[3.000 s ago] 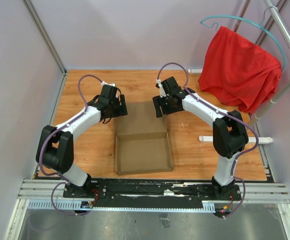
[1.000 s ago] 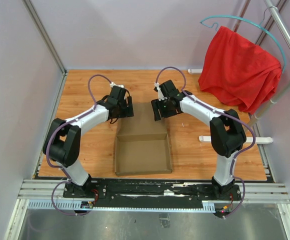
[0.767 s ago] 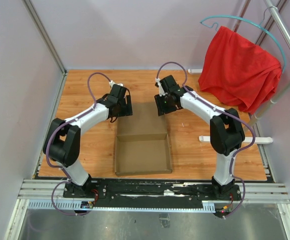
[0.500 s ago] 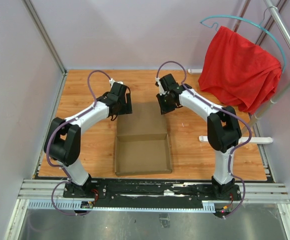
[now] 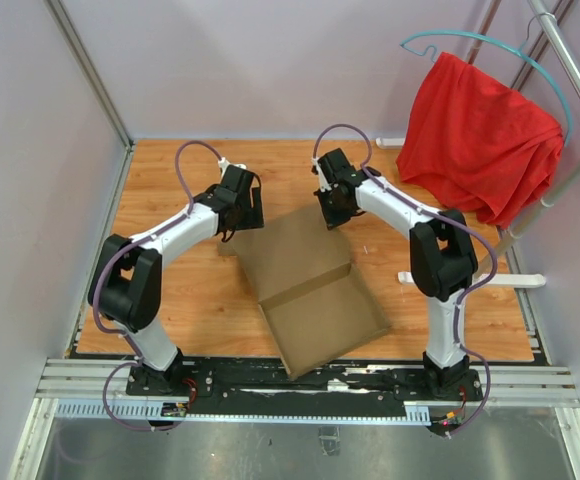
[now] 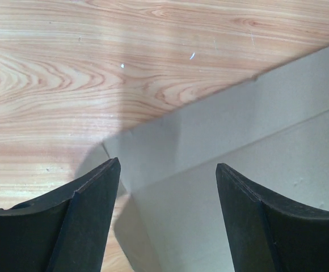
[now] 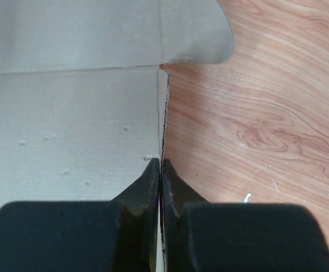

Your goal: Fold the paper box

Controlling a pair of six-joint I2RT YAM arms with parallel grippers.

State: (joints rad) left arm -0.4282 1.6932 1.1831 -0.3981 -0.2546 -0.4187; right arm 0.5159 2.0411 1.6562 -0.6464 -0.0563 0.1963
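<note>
The paper box [image 5: 310, 290] lay askew on the middle of the table [image 5: 170, 290], turned so that its sides ran at a slant to the table's edges. One corner reached the near edge of the table, and the opposite end pointed toward the far edge between the two arms. A crease crossed the brown cardboard, dividing the far panel from the part nearer the bases.

The right gripper [image 5: 332, 213] sat at the far right corner of the box. In the right wrist view, the right gripper [image 7: 160, 164] had its fingers pressed together on a thin edge of the paper box [image 7: 68, 113], seen edge-on between them. A rounded flap lay beyond it against the wood of the table [image 7: 255, 124].

The left gripper [image 5: 240, 215] was at the far left corner of the box. In the left wrist view, the left gripper [image 6: 167, 164] had its fingers spread wide, with the corner of the paper box [image 6: 255, 141] between them and the bare table [image 6: 68, 68] beyond. Whether either finger touched the cardboard could not be told.

Beyond the far right corner of the table, a red cloth [image 5: 480, 135] hung from a teal hanger [image 5: 490, 40].
</note>
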